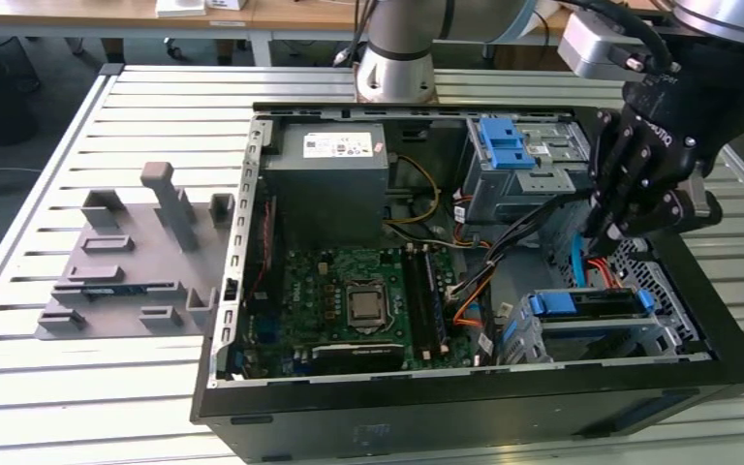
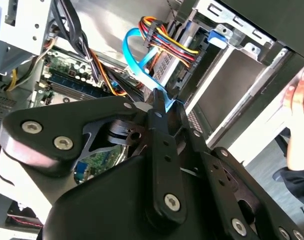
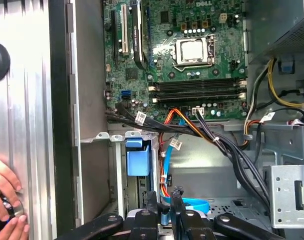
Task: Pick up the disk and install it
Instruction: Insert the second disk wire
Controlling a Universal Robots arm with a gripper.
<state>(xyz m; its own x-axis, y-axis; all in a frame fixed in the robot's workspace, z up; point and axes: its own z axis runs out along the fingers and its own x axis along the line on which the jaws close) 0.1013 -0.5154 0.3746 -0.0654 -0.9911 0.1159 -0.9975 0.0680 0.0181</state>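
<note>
Exterior view: the disk is already sitting in the case's bay at about 4 o'clock; the gripper, fingertips nearly closed and holding the blue cable, is hovering just above it.

- Black open computer case, right of centre in the exterior view: the green motherboard lies low and uncovered, giving open room above it.
- A loose bundle of black, orange and blue cables crosses the gap between motherboard and drive bays.
- The black robot gripper fills the upper-right corner above the grey metal drive cage.
- A person's hand rests at the case's outer wall, lower left in the first wrist view.
</note>
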